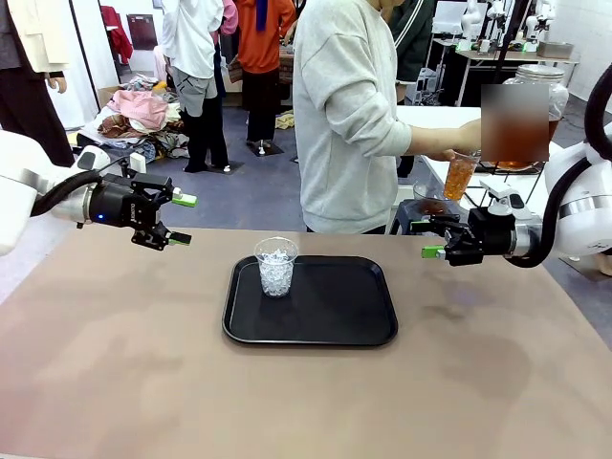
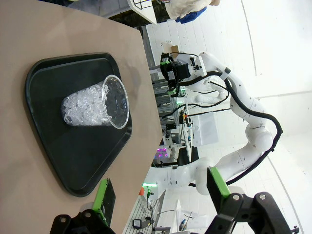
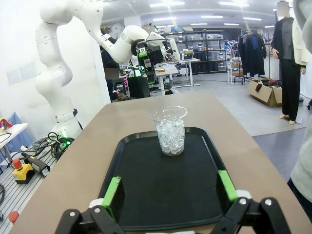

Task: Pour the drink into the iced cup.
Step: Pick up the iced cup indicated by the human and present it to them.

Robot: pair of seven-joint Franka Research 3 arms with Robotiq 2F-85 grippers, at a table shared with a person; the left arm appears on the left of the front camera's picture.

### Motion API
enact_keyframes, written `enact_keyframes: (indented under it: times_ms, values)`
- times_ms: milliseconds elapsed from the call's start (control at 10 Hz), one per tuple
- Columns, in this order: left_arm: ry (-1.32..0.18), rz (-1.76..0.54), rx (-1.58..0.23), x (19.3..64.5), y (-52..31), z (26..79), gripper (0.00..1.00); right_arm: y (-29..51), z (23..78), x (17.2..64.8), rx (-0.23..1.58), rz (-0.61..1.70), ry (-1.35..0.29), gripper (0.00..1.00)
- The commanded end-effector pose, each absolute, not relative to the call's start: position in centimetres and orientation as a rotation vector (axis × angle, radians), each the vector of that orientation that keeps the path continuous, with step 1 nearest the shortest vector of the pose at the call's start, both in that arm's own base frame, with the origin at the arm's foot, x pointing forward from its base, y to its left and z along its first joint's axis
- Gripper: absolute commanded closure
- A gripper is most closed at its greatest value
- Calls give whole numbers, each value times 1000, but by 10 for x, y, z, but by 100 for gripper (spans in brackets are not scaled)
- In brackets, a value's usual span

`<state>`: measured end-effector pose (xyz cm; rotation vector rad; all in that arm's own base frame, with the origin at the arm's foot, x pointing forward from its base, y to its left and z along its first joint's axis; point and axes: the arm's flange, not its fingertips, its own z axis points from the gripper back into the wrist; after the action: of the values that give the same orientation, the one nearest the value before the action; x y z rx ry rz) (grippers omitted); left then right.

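Two grippers hover above the table (image 1: 115, 382), one at each side of the tray (image 1: 325, 311), and both point inward toward it.

1. The left gripper (image 1: 182, 219) is over the left part of the table, left of the tray and apart from it. Its jaws are spread wide, and nothing sits between the green pads.
2. The right gripper (image 1: 428, 239) is near the far right edge of the table, right of the tray and apart from it. Its jaws are also spread wide and hold nothing.
3. The tray is black and rectangular with rounded corners. It lies flat on the brown table near the middle.
4. The iced cup (image 1: 276, 266) is clear plastic and stands upright left of centre on the tray. Ice cubes fill it to well above half its height.
5. The drink (image 1: 460, 179) is an amber-brown liquid in a second clear cup. The person's hand (image 1: 469, 142) holds this cup beyond the far right edge of the table. It is above and behind the right gripper and well apart from the iced cup.
6. The person stands at the far side of the table in a light grey sweatshirt, with the body turned toward the right.
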<state>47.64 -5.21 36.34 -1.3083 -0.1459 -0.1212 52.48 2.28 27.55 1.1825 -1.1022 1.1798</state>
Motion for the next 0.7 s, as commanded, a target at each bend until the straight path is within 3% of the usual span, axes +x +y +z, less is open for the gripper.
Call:
enact_keyframes:
  times_ms: [0, 600]
  values:
    - [-148, -121, -1310, 475, -52, 364, 0, 24, 279, 528, 1179, 1189, -1107, 0]
    - [-148, -121, -1310, 475, -52, 364, 0, 24, 279, 528, 1179, 1189, -1107, 0]
